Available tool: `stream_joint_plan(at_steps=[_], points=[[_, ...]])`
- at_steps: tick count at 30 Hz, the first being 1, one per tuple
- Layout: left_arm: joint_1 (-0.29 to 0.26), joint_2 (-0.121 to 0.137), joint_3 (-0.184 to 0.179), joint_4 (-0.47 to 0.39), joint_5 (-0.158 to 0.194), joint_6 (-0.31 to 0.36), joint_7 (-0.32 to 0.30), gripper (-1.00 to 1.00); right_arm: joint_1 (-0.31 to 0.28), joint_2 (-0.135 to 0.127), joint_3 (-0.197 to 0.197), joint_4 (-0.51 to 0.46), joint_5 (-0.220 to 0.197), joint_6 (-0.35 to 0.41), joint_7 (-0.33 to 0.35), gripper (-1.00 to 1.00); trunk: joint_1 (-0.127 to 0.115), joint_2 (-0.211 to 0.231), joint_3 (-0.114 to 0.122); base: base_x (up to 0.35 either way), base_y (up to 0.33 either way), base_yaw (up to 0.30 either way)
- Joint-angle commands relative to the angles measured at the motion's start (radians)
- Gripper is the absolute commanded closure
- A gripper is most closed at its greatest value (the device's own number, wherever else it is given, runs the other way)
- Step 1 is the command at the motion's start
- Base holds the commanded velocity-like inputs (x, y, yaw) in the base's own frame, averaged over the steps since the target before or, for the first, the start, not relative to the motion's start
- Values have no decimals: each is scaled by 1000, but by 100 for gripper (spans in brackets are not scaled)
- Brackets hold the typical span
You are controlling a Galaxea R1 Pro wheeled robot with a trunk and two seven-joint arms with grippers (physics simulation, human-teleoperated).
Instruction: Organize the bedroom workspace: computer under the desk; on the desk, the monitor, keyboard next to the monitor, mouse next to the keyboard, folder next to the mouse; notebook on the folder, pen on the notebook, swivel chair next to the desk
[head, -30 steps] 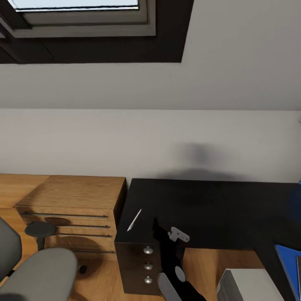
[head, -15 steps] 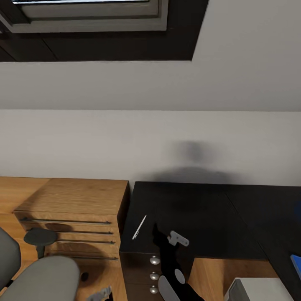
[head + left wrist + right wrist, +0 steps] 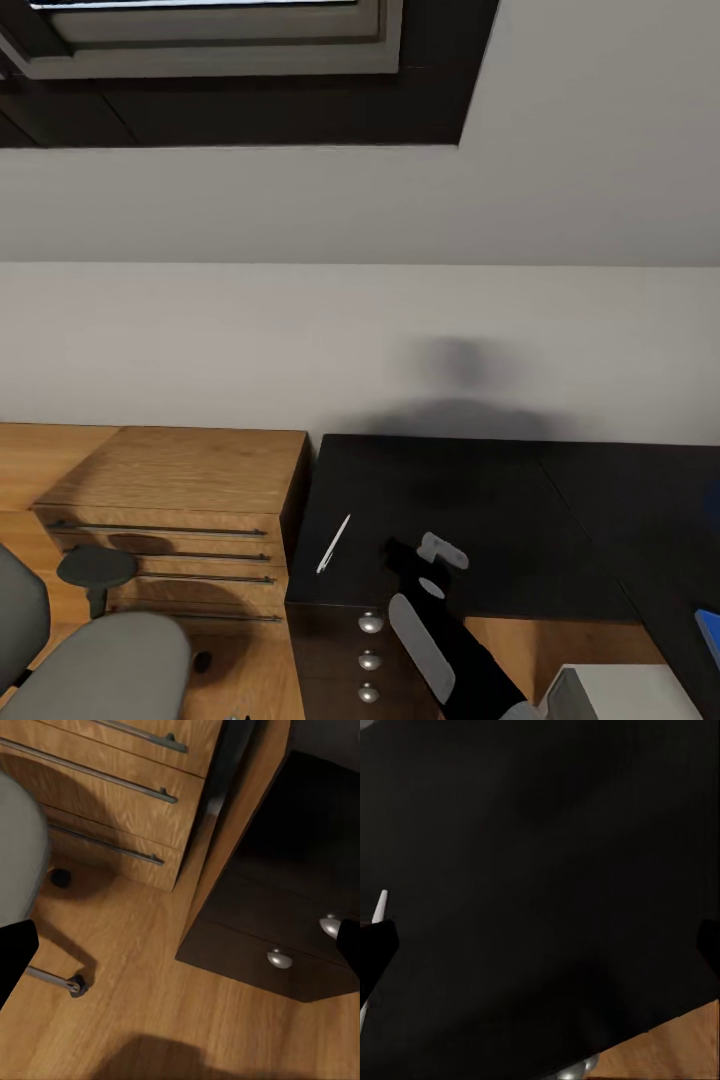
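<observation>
two gripper states: the right gripper (image 3: 540, 945) hangs wide open over the desk (image 3: 480, 500) near the pen (image 3: 333, 544); left gripper (image 3: 180, 960), wide open, faces floor and swivel chair (image 3: 19, 847).

No readable text, no labels, no brands, no numbers, no signs on any surface in any view

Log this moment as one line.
right gripper open over long black desk | thin white pen untouched on desk | left gripper open above floor
</observation>
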Motion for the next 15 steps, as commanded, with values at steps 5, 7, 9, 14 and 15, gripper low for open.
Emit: stream_joint_plan(at_steps=[5,7,9,14,15], points=[[-1,1,-3,-1,10,-7,2,-100,-3,0,-20,-2,-1,24,-18,-100,0,-1,-1,0,0,0],[-1,0,-4,-1,10,-7,2,-100,-4,0,-22,-1,2,71,-28,-100,0,-1,-1,0,0,0],[-1,0,-4,-1,10,-7,2,-100,-5,0,-21,-1,10,127,-44,-100,0,-1,-1,0,0,0],[-1,-1,-5,5,10,-6,2,-100,-8,0,-18,-7,147,243,-88,-100,0,-1,-1,0,0,0],[-1,-1,-5,5,10,-6,2,-100,-8,0,-17,-9,156,244,-87,-100,0,-1,-1,0,0,0]])
